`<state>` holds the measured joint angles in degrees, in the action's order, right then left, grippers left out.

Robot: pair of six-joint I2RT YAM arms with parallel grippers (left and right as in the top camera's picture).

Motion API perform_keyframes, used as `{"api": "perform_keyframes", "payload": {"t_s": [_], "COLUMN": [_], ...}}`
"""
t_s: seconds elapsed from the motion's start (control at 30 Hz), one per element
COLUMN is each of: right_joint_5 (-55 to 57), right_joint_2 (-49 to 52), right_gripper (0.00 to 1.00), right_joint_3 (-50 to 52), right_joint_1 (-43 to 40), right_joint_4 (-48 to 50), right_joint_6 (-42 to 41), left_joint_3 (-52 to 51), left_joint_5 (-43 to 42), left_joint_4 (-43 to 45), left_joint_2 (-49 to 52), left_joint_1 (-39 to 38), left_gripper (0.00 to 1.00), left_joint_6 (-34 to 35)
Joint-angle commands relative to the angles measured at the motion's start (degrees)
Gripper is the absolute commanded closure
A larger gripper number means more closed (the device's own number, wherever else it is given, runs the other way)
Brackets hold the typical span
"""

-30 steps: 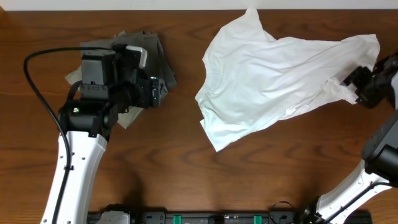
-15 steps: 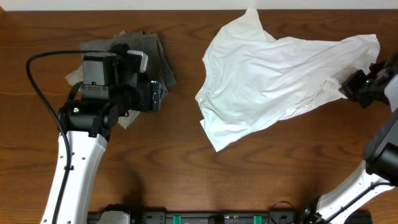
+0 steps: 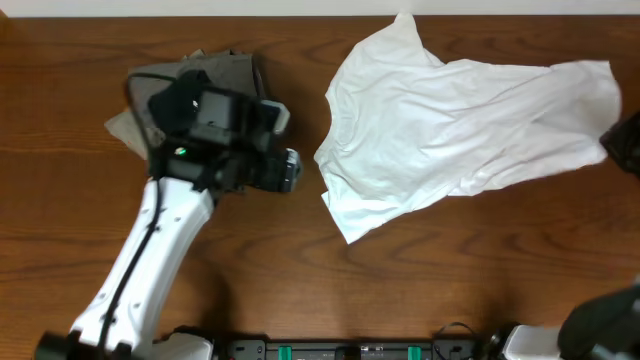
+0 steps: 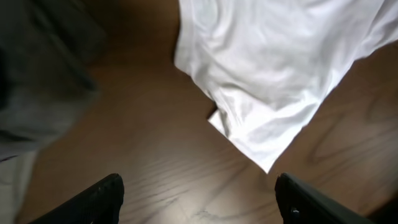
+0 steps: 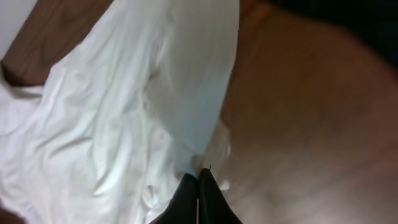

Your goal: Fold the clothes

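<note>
A crumpled white shirt (image 3: 450,120) is spread over the right half of the wooden table (image 3: 300,270). At the table's right edge, my right gripper (image 3: 618,140) is only partly in the overhead view. Seen from its wrist, the right gripper (image 5: 199,185) is shut, pinching the white shirt (image 5: 118,112) at its edge. My left gripper (image 3: 290,170) hangs over bare wood between a pile of grey clothes (image 3: 225,75) and the shirt's left edge. In the left wrist view, that gripper (image 4: 199,183) is open and empty, with the white shirt (image 4: 273,68) ahead of it.
The grey clothes (image 4: 37,81) lie at the back left, partly under the left arm. A black rail (image 3: 350,350) runs along the front edge. Bare wood shows in front of the shirt and at the front left.
My left arm has swung right, off the grey pile and toward the shirt. The right gripper has shut on the shirt's right edge and drawn back to the right.
</note>
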<state>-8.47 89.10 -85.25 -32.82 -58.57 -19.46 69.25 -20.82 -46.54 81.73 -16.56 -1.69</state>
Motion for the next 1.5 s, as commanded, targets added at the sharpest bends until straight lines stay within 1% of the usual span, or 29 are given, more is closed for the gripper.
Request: {"api": "perform_keyframes", "payload": {"t_s": [0.0,0.07,0.2,0.27,0.3,0.37,0.5,0.53,0.6,0.77,0.8,0.9,1.03,1.1,1.2,1.3,1.37,1.4,1.47], "right_joint_5": [9.7,14.3,18.4,19.5,19.7,19.7,20.7,19.6,16.9,15.1,14.7,8.7,-1.6,-4.1,-4.2,-4.9,-6.0,-6.5,-6.6], "right_joint_2": [-2.5,-3.3,-2.9,-2.4,-2.0,-1.0,0.7,1.2,2.5,6.9,8.2,12.0,15.9,16.6,16.5,16.5,16.5,16.5,16.5], "right_gripper": [0.99,0.98,0.96,0.92,0.87,0.83,0.81,0.78,0.64,0.51,0.50,0.50,0.47,0.46,0.44,0.44,0.44,0.44,0.44], "right_joint_3": [-0.7,-0.7,-0.6,-0.6,-0.6,-0.6,-0.6,-0.6,-0.5,1.1,1.4,1.6,1.6,1.6,1.6,1.6,1.6,1.6,1.6], "right_joint_1": [-0.2,-0.2,-0.2,-0.2,-0.2,-0.2,-0.9,-0.9,-1.0,-1.0,-1.0,-1.0,-1.0,-1.0,-0.9,-0.9,-0.9,-0.9,-0.9], "right_joint_4": [-1.1,-1.5,-1.5,-1.2,-0.8,0.0,1.0,0.8,-0.4,-2.3,-2.3,-2.8,-2.5,-2.5,-2.5,-2.6,-2.6,-2.6,-2.8], "right_joint_6": [0.3,-1.3,-3.0,-3.8,-3.9,-3.9,-3.8,-3.9,-3.8,-3.7,-3.7,-3.1,2.8,4.0,4.3,4.6,5.2,5.4,5.5], "left_joint_3": [0.1,0.1,0.1,0.1,0.1,0.1,-0.3,-0.5,-0.5,-0.5,-0.5,-0.5,-0.5,-0.5,-0.5,-0.5,-0.5,-0.5,-0.5], "left_joint_5": [-0.4,-0.3,-0.4,-0.4,-0.4,-0.4,-0.4,-0.4,-1.0,-3.5,-3.5,-3.4,-3.4,-3.4,-3.3,-2.9,-0.4,0.5,2.0], "left_joint_4": [-0.4,-0.8,-1.4,-1.4,-1.4,-1.6,-1.2,-1.1,-1.0,-0.2,0.4,2.8,6.5,8.1,11.0,14.1,14.8,14.7,14.6], "left_joint_2": [3.1,4.9,7.0,7.6,8.0,8.7,10.1,10.6,12.1,16.2,17.2,18.9,20.9,21.8,23.0,24.4,25.6,26.0,26.8], "left_joint_1": [-1.9,-2.9,-4.0,-4.4,-4.7,-5.2,-6.6,-7.0,-8.2,-11.3,-12.1,-13.4,-13.8,-13.7,-13.7,-13.7,-13.7,-13.7,-13.4], "left_gripper": [0.20,0.20,0.20,0.20,0.20,0.20,0.19,0.19,0.19,0.19,0.19,0.19,0.19,0.20,0.20,0.23,0.25,0.26,0.26], "left_joint_6": [0.1,0.1,0.1,0.1,0.1,0.1,0.1,0.1,0.1,0.3,0.3,0.3,0.3,-0.2,-1.3,-1.7,-1.6,-0.9,2.6]}}
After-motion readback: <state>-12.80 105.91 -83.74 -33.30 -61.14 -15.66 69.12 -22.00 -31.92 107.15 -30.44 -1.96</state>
